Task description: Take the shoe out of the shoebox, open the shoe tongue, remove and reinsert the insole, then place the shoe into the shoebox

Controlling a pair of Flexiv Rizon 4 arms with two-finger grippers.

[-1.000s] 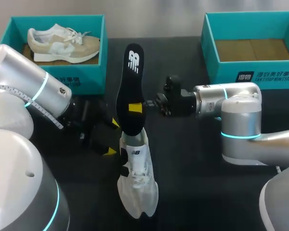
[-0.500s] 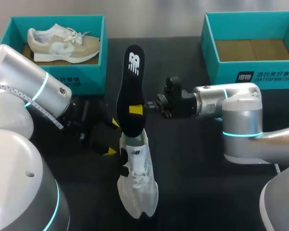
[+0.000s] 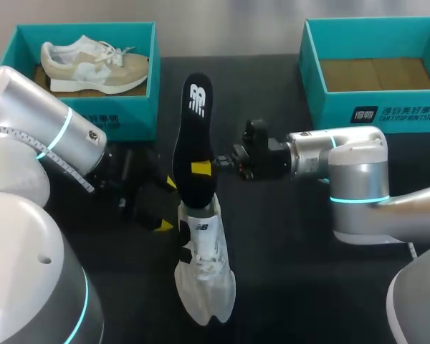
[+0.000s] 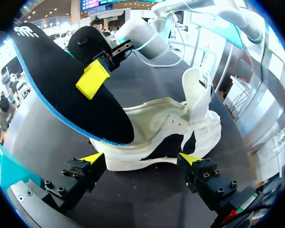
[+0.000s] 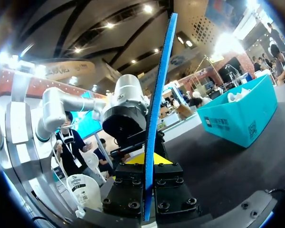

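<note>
A white shoe (image 3: 203,265) lies on the black table, its heel opening toward the insole. The black insole (image 3: 193,136) with a blue edge stands steeply, its lower end just above the shoe's opening. My right gripper (image 3: 204,168) is shut on the insole's middle; in the right wrist view the insole (image 5: 157,104) shows edge-on, clamped in that gripper (image 5: 147,173). My left gripper (image 3: 167,204) is open beside the shoe's heel. In the left wrist view its yellow tips flank the heel of the shoe (image 4: 180,137), under the insole (image 4: 61,90).
A teal shoebox (image 3: 140,93) at the back left holds a beige shoe (image 3: 93,64). A second teal shoebox (image 3: 322,89) at the back right has only a brown floor showing. My right arm (image 3: 337,154) stretches across the table's middle.
The right gripper has moved the insole slightly lower, toward the shoe. The left arm and the shoe have kept still.
</note>
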